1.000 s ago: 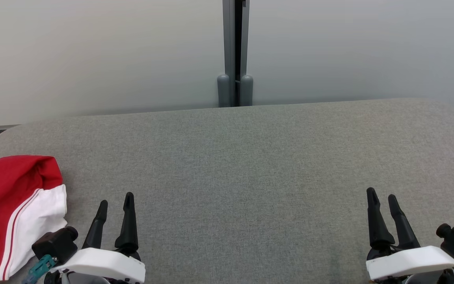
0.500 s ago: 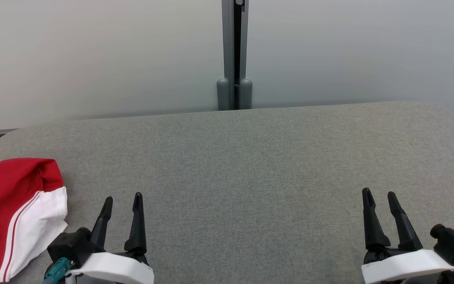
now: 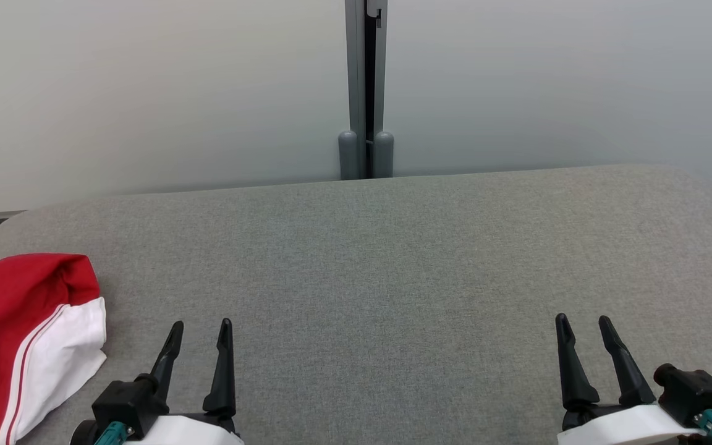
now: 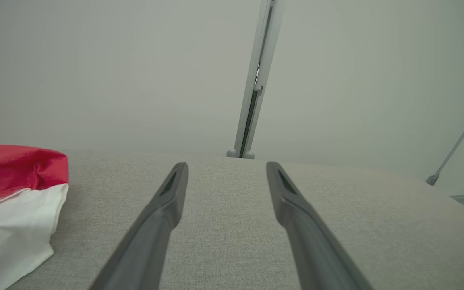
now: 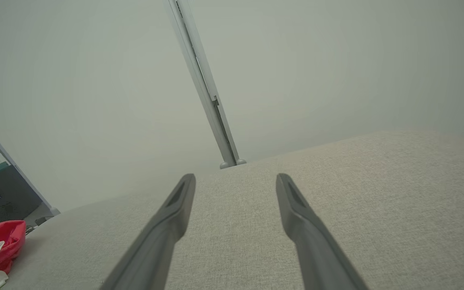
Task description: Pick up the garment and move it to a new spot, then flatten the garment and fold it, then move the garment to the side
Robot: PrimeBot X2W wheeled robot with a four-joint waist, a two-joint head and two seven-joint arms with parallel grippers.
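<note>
The garment [image 3: 16,346], red and white, lies at the far left edge of the grey table [image 3: 393,259], near the left gripper [image 3: 201,323], whose jaws stand wide and empty; a careless swing there could nudge it off. The right gripper [image 3: 582,317], equally wide and empty, sits well apart.

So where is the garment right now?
In the head view, the red-and-white garment lies at the far left of the grey padded table, just left of the left jaws, not touching them.
</note>
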